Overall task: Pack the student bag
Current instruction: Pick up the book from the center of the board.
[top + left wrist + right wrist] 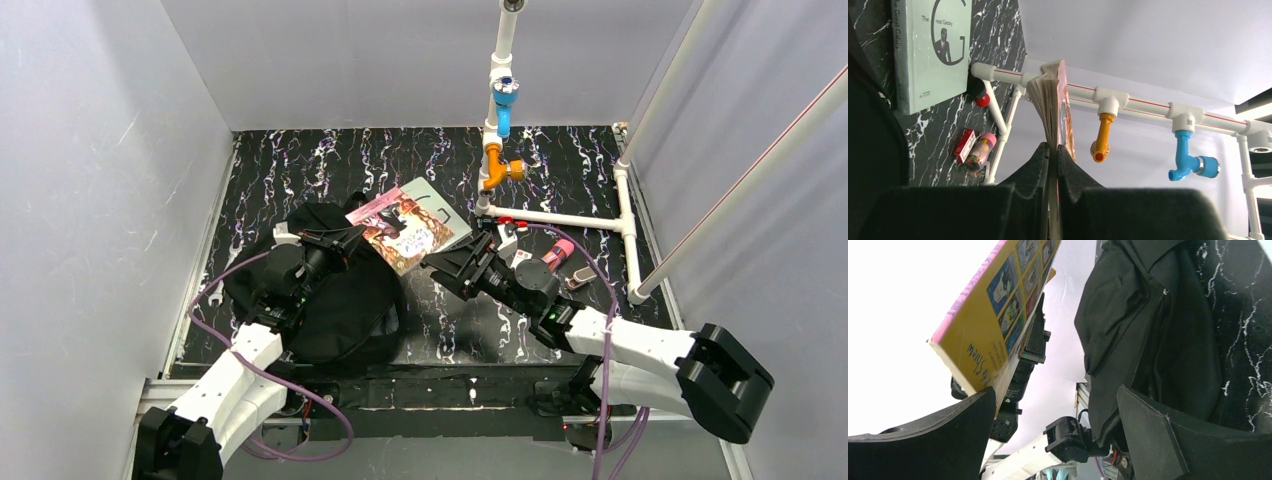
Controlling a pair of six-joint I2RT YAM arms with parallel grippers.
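The student bag (335,300) is a large black backpack lying at the left-centre of the table; it also fills the right side of the right wrist view (1158,330). My left gripper (348,238) is over the bag's top and shut on the edge of a paperback (398,232) with a pink front and yellow back (993,315), holding it raised. In the left wrist view the fingers (1035,170) pinch its pages (1050,100). My right gripper (452,265) is open and empty, just right of the book and bag, with jaws wide in its own view (1055,410).
A pale green Great Gatsby book (440,205) lies flat behind the held paperback, also in the left wrist view (933,50). A white pipe frame (560,217) with orange (497,170) and blue (505,105) taps stands at back right. A red box (964,145) and pink tube (982,150) lie by it.
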